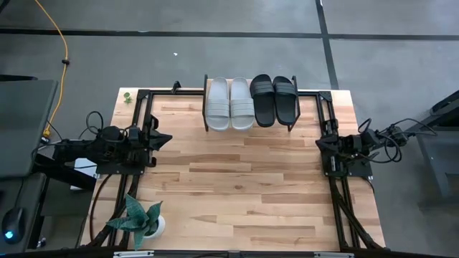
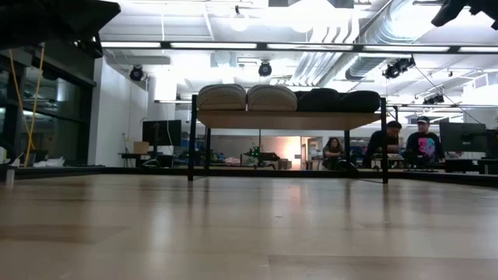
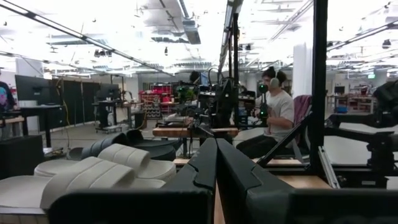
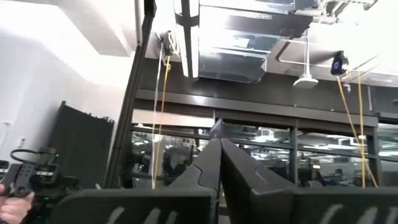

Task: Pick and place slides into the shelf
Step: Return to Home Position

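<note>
The shelf (image 2: pixel 288 120) stands at the middle of the table's far edge on thin black legs. On its plank top lie two light grey slides (image 1: pixel 229 104) side by side on the left and two black slides (image 1: pixel 274 99) on the right, soles down. The left wrist view shows the grey slides (image 3: pixel 93 174) close by and the black slides (image 3: pixel 134 146) behind them. My left gripper (image 1: pixel 166 138) is shut and holds nothing; it rests at the table's left edge. My right gripper (image 1: pixel 319 143) is shut at the right edge. Its own view shows its fingers (image 4: pixel 217 146) tipped up toward the ceiling.
A small potted plant (image 1: pixel 141 218) stands at the table's near left corner. Black frame rails (image 1: pixel 337 193) run along both side edges. Bare wooden tabletop (image 1: pixel 244 186) stretches between the arms. People (image 2: pixel 405 144) sit at desks in the room beyond the table.
</note>
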You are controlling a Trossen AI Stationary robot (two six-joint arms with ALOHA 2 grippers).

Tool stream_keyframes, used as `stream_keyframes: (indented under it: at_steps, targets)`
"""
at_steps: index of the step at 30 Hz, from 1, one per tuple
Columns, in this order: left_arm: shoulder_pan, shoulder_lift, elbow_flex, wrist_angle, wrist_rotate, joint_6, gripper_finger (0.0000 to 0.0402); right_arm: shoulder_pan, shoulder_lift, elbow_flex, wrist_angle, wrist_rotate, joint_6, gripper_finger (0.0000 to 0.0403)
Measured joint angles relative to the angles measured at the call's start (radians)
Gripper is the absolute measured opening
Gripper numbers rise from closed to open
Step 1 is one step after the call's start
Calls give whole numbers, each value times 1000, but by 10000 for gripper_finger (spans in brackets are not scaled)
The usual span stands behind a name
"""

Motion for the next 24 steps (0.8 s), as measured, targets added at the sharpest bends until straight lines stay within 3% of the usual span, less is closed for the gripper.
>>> stream_keyframes:
  at_steps: [10, 15, 17, 24]
  targets:
    - [0, 0, 0, -14, -6, 1, 0, 0, 1, 0, 24, 0, -62, 0]
    - [0, 0, 0, -13, -8, 1, 0, 0, 12, -36, 66, 87, -98, 0]
    - [0, 0, 1, -11, -8, 1, 0, 0, 17, -54, 140, 84, -112, 0]
    - [0, 0, 1, -12, -9, 1, 0, 2, 28, -51, 132, 93, -133, 0]
